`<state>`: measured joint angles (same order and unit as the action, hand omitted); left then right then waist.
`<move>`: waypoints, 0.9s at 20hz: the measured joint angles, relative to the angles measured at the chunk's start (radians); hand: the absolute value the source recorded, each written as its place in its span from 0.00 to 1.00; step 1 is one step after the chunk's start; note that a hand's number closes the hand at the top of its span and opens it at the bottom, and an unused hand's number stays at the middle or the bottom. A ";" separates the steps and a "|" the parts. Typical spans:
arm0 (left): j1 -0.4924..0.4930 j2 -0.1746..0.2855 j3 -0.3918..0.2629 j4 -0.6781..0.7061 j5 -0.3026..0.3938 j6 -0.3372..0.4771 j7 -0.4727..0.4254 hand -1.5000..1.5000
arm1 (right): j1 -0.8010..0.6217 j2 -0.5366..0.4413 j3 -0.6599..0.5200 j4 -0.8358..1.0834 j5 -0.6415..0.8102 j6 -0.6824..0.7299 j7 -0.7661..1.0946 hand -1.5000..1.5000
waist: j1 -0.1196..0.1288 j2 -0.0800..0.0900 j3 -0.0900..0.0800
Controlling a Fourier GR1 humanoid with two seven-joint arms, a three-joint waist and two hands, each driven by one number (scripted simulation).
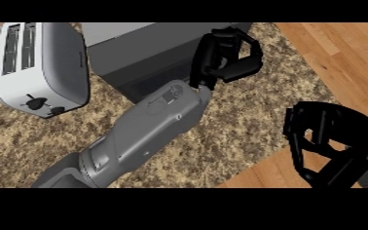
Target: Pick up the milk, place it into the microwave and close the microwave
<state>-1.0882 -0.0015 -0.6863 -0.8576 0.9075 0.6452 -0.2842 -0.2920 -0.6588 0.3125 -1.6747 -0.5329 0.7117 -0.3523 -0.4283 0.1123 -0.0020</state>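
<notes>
Seen from steeply above, a speckled brown stone surface fills most of the view. A silver toaster lies at the upper left, its slots and dials visible. Just beside it, at top centre, sits a dark grey microwave. A grey forearm stretches diagonally up from the lower left. Its black left hand is at the microwave's right corner, fingers curled, nothing visible inside them. The black right hand hangs at the lower right, fingers bent and holding nothing, over the surface's edge and the wooden floor.
</notes>
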 measured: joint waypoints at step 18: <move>0.013 0.000 -0.027 0.011 0.189 -0.318 -0.038 1.00 | 0.173 0.069 0.097 -0.177 0.014 -0.075 0.010 1.00 | 0.079 -0.016 0.007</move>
<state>-1.0754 -0.0015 -0.7138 -0.8469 1.0964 0.3276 -0.3220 -0.1187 -0.5902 0.4098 -1.8513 -0.5190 0.6363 -0.3427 -0.3488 0.0963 0.0055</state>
